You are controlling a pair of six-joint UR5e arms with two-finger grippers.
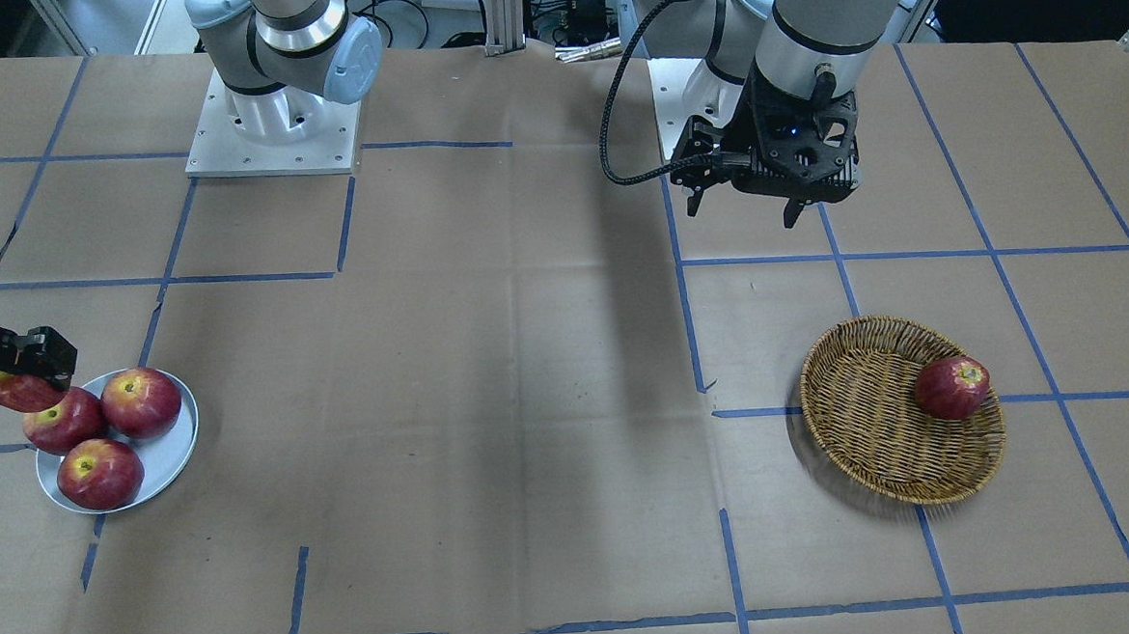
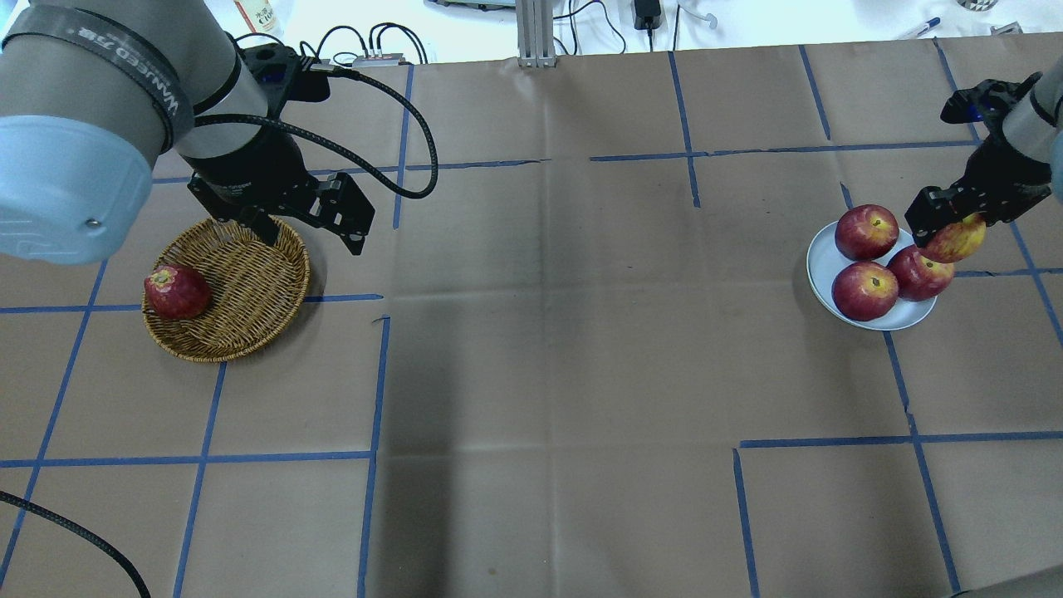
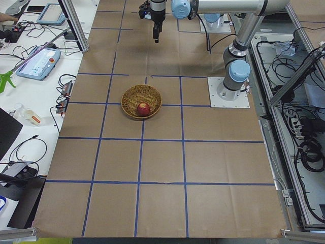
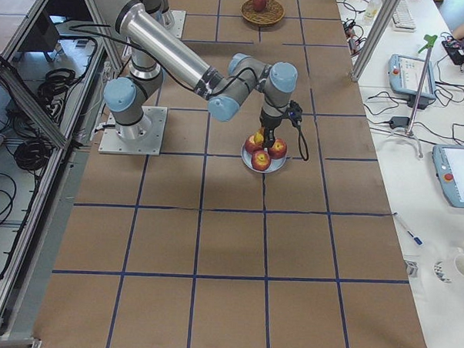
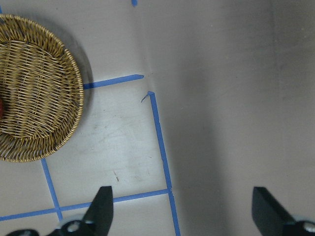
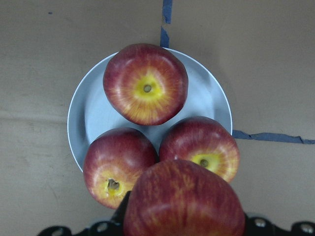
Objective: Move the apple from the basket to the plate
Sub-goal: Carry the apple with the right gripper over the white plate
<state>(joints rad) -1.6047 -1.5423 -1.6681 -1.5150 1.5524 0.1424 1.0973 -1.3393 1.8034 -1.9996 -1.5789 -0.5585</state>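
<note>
The right claw [image 2: 945, 226] has its two black fingers pressed tight on the streaky pinkish-red apple [image 2: 957, 239] with a yellow patch. The apple sits right between the fingers, gripped at its sides. In the right wrist view this apple [image 6: 184, 201] fills the bottom middle, very close to the camera, and the claw's dark parts poke out on both sides of it. The apple is up in the air over the edge of the small round pale grey-blue shiny plate [image 2: 822, 259], on the side of the plate nearest the arm. Three red apples with yellow tops [image 6: 146, 83] already lie on the plate, snug together. The held apple hangs just over one of them, and I cannot tell if they touch. The plate sits on the brown paper table [image 2: 565, 332], which has blue tape lines [image 2: 374, 390] on it. Far away on the other side is the round golden-brown woven wicker basket [image 2: 249, 282], with one dark red apple [image 2: 176, 291] lying in it near the rim. The left claw [image 5: 184, 211] is spread wide with nothing in it. It hangs above the table near the basket, well apart from the dark red apple.
</note>
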